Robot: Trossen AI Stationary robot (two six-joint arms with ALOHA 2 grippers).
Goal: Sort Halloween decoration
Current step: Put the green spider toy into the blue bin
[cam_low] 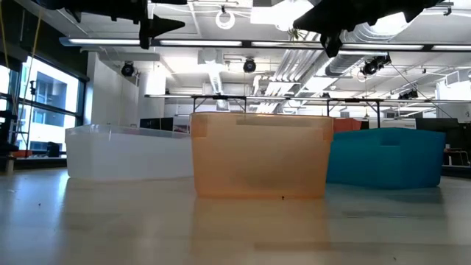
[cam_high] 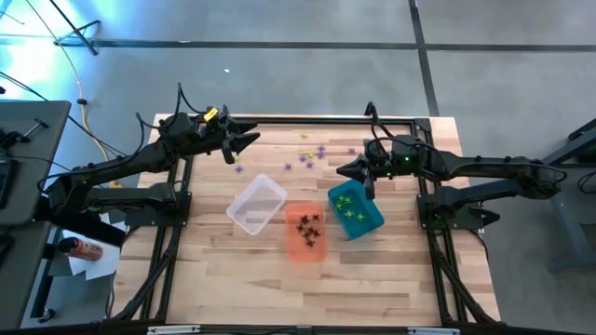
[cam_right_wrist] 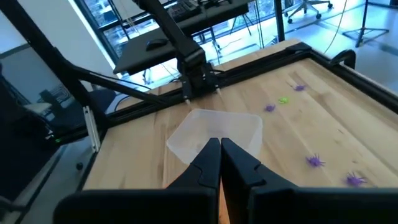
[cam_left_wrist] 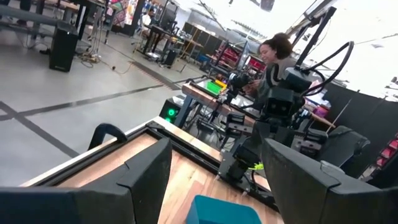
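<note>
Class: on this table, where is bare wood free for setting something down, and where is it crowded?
Free: the broad wooden tabletop below the clear plastic bin, orange bin and teal bin. Crowded: scattered purple spider trinkets above them.

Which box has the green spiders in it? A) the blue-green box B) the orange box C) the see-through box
A: in the high view the bright green spiders lie inside the teal bin, while the orange bin holds black ones and the clear bin looks empty.
</note>
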